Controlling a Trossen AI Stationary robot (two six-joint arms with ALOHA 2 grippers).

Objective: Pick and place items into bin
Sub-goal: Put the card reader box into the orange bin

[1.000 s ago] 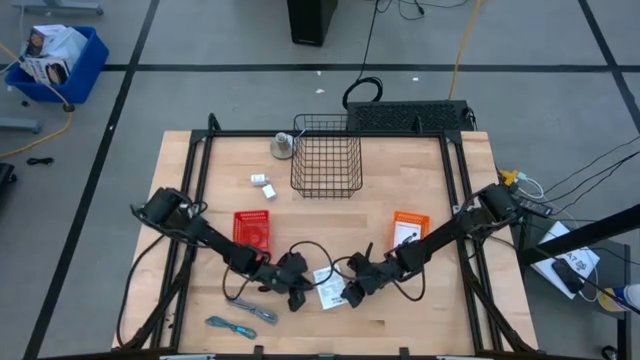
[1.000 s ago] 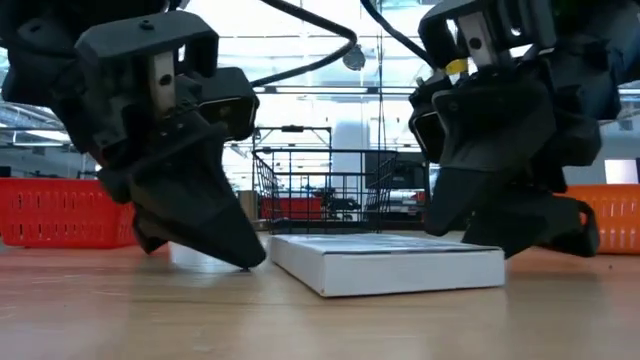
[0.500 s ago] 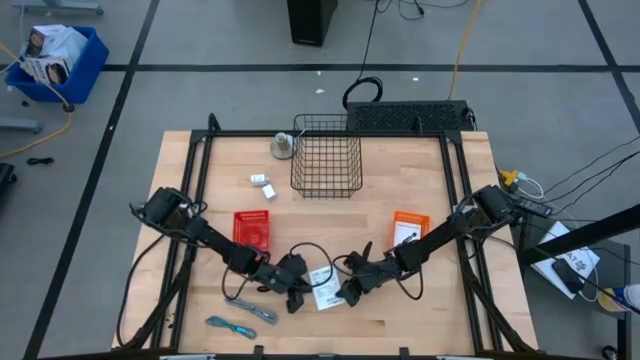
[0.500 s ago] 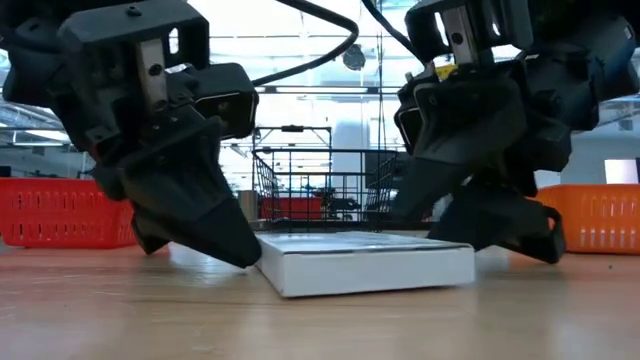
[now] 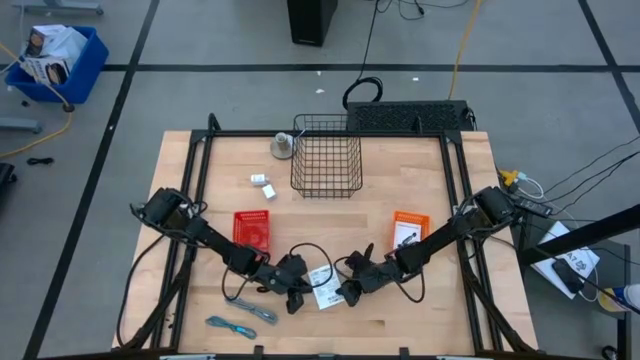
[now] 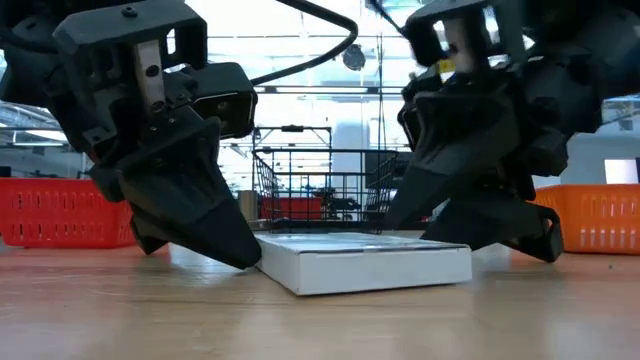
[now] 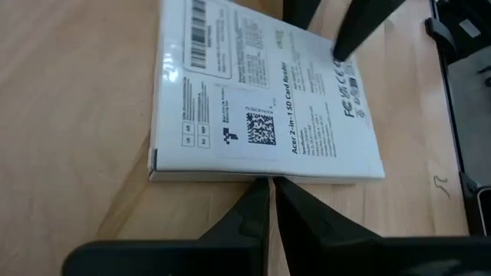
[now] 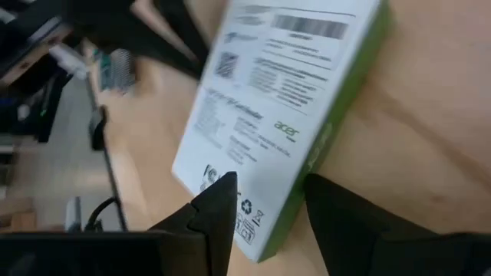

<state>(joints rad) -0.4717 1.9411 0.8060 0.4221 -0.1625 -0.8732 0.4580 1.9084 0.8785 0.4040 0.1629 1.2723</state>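
A flat white printed box [image 5: 325, 289] lies on the table near its near edge, between both grippers. My left gripper [image 5: 297, 296] is shut, with its tips [image 7: 266, 184] at the box's left long edge. My right gripper [image 5: 345, 293] is open at the box's right end, its fingers astride one corner [image 8: 265, 241]. Away from both lie a red basket [image 5: 253, 229], an orange basket [image 5: 408, 228], two tiny white blocks [image 5: 263, 184], a bundled grey cable [image 5: 256, 311] and a teal-blue cord [image 5: 230, 325]. My left gripper meets the box's side edge [image 7: 261, 175] with its shut fingertips, slanting down from the table's left. The box lies flat on the table. My right gripper slants down from the table's right. One finger [image 8: 222, 201] is over the printed top face near the corner. The other [image 8: 331, 203] is beside the green side edge [image 8: 307, 165].
A black wire basket [image 5: 327, 155] stands at the table's far middle, with a round metal object [image 5: 283, 146] to its left. A black cable [image 5: 310, 250] loops just behind the box. The black frame rails [image 5: 196, 200] run along the table's sides.
My right gripper has moved a little toward the table's left, and the white box has slid with it along the table, up against my left gripper's shut fingertips, turning slightly. My left gripper has stayed about where it was.
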